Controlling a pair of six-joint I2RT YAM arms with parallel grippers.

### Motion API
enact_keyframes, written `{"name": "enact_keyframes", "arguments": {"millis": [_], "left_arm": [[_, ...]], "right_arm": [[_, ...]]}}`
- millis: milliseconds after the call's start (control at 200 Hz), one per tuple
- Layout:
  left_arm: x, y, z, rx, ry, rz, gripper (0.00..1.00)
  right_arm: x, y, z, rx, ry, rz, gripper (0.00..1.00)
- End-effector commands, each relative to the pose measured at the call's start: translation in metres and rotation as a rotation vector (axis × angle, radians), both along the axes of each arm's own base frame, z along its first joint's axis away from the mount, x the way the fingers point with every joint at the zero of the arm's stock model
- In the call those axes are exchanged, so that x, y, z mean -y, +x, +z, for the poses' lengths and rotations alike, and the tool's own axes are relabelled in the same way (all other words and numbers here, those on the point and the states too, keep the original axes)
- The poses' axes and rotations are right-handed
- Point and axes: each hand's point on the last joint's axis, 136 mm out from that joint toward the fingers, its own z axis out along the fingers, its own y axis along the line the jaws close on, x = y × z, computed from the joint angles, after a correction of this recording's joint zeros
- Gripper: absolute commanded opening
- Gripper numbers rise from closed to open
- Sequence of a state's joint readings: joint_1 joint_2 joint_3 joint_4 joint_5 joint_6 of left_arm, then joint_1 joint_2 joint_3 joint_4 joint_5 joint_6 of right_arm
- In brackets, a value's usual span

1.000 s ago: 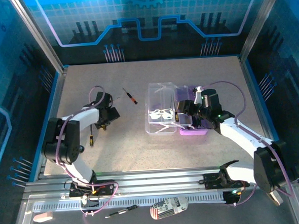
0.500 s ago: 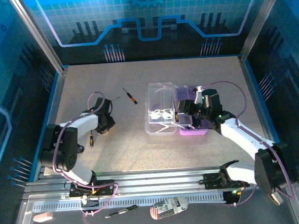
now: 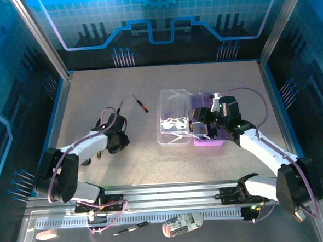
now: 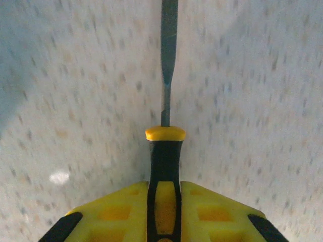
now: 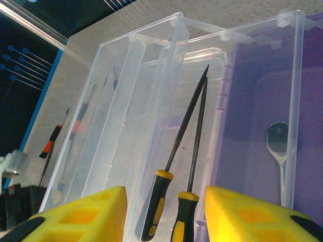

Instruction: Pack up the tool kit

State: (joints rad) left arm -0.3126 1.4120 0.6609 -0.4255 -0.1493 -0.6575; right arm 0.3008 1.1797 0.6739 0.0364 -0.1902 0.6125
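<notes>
The tool kit lies open mid-table: clear lid (image 3: pixel 171 117) on the left, purple base (image 3: pixel 212 137) on the right. My right gripper (image 3: pixel 204 118) hangs open over it. In the right wrist view my right gripper (image 5: pixel 164 217) frames two black-and-yellow screwdrivers (image 5: pixel 174 176) lying in the clear tray (image 5: pixel 126 101), beside the purple base (image 5: pixel 257 101). My left gripper (image 3: pixel 115 137) is shut on a black-and-yellow screwdriver (image 4: pixel 165 151), its shaft pointing away over the table, held between the yellow pads (image 4: pixel 212 212). A black-and-red screwdriver (image 3: pixel 141 104) lies loose left of the lid.
Another small yellow-handled screwdriver (image 3: pixel 99 153) lies by the left arm. Blue walls ring the speckled table (image 3: pixel 169 159). A metal rail (image 3: pixel 172 200) runs along the front, with a label-wrapped object (image 3: pixel 181 224) and a stray screwdriver (image 3: pixel 132 228) below it.
My left gripper has moved toward the near edge and slightly right, carrying the screwdriver; its arm has folded lower. The right arm has barely moved.
</notes>
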Motion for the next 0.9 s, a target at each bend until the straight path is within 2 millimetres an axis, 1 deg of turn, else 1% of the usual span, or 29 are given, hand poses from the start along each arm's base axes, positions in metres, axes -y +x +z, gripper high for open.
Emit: {"name": "enact_keyframes", "arguments": {"millis": [0, 105, 185, 350, 395, 480, 595, 825, 895], "left_arm": [[0.017, -0.036, -0.014, -0.095, -0.061, -0.015, 0.19], [0.027, -0.044, -0.018, -0.118, -0.053, -0.048, 0.21], [0.028, -0.046, -0.017, -0.132, -0.035, -0.057, 0.25], [0.020, -0.043, -0.007, -0.116, 0.012, -0.057, 0.50], [0.018, -0.040, -0.004, -0.109, 0.030, -0.063, 0.54], [0.017, -0.035, -0.001, -0.102, 0.053, -0.082, 0.54], [0.016, -0.029, 0.000, -0.108, 0.081, -0.106, 0.52], [0.018, -0.018, -0.007, -0.107, 0.114, -0.162, 0.44], [0.020, -0.014, -0.006, -0.100, 0.113, -0.171, 0.41]], "right_arm": [[0.000, -0.002, 0.004, 0.009, 0.002, -0.003, 0.45], [0.000, -0.002, 0.004, 0.008, 0.004, -0.004, 0.45], [0.000, -0.002, 0.004, 0.008, 0.006, -0.003, 0.45], [-0.001, -0.002, 0.006, 0.010, 0.010, -0.001, 0.45], [0.000, -0.003, 0.006, 0.008, 0.010, -0.002, 0.45], [0.000, -0.002, 0.006, 0.010, 0.011, -0.003, 0.45], [-0.001, -0.003, 0.007, 0.011, 0.012, 0.000, 0.45], [-0.001, -0.003, 0.006, 0.008, 0.015, 0.004, 0.45], [-0.001, -0.003, 0.007, 0.009, 0.016, 0.004, 0.45]]}}
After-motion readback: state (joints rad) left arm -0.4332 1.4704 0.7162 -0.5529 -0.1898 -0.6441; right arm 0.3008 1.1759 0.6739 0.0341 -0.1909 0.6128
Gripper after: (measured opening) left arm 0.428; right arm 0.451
